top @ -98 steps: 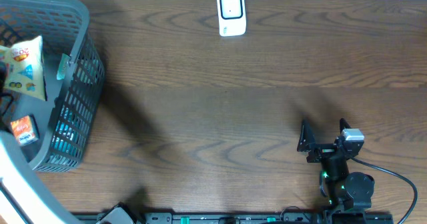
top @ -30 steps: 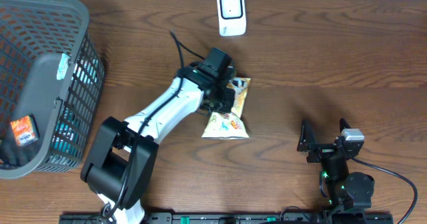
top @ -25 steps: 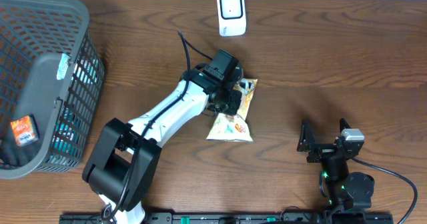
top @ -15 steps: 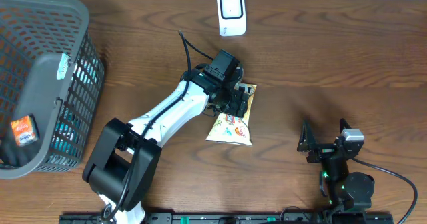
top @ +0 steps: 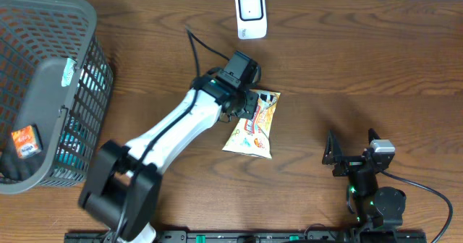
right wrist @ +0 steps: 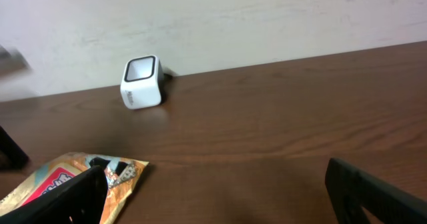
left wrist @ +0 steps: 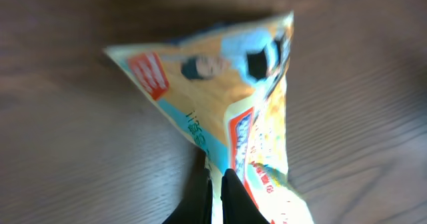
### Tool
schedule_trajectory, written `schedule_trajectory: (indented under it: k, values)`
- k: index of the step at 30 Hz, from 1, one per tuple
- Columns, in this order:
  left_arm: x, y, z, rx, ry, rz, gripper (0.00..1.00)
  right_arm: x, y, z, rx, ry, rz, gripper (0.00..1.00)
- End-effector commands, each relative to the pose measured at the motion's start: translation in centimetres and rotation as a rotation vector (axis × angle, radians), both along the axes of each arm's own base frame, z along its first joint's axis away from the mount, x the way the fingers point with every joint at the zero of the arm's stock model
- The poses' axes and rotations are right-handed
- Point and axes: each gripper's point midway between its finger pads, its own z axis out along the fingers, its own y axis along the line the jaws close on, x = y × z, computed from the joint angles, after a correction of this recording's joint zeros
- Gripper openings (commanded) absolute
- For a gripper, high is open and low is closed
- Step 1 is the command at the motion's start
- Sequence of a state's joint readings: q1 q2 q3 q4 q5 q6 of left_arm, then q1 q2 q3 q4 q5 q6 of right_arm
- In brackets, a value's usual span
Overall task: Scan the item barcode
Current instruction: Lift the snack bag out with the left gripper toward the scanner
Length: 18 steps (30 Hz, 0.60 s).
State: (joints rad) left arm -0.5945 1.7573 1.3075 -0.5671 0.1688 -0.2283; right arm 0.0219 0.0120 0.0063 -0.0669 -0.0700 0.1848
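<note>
Overhead first: the left arm stretches out across the middle of the worktop (top: 362, 62), and the left end effector (top: 249, 103) sits right at the upper end of the snack bag (top: 251, 126). The bag is held up off the wood, angled, below and well short of the white scanner (top: 251, 14) that stands at the far edge. Over at the left there's the grey mesh basket (top: 90, 77), with an orange packet (top: 23, 142) showing inside. Down at the near right the right end effector (top: 351, 146) is parked, jaws spread wide, well apart from the bag. On to the left wrist: the snack bag (left wrist: 227, 91) fills the view, yellow and pale blue with a red label, blurred so no barcode can be made out. The two dark fingers (left wrist: 235, 196) are pressed together on a thin fold at the bag's near edge, so the left end effector (left wrist: 215, 192) is clamped on the bag. Right wrist now: the right end effector (right wrist: 215, 174) stands wide apart over bare wood with nothing between the jaws. The scanner (right wrist: 141, 83) is against the wall beyond, and one corner of the snack bag (right wrist: 73, 177) pokes in at the lower left.
</note>
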Motion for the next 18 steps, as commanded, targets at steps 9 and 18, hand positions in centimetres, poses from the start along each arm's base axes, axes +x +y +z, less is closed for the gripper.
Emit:
schedule_trajectory:
  k: [9,18]
  values:
    - [0.3,1.0,1.9,0.014,-0.056,0.022,0.08,0.0,0.0,0.0,-0.011,-0.002,-0.003,0.99]
    - [-2.1,0.7,-4.8,0.066,0.121,-0.012,0.07,0.0,0.0,0.0,-0.011,-0.002,-0.003,0.99]
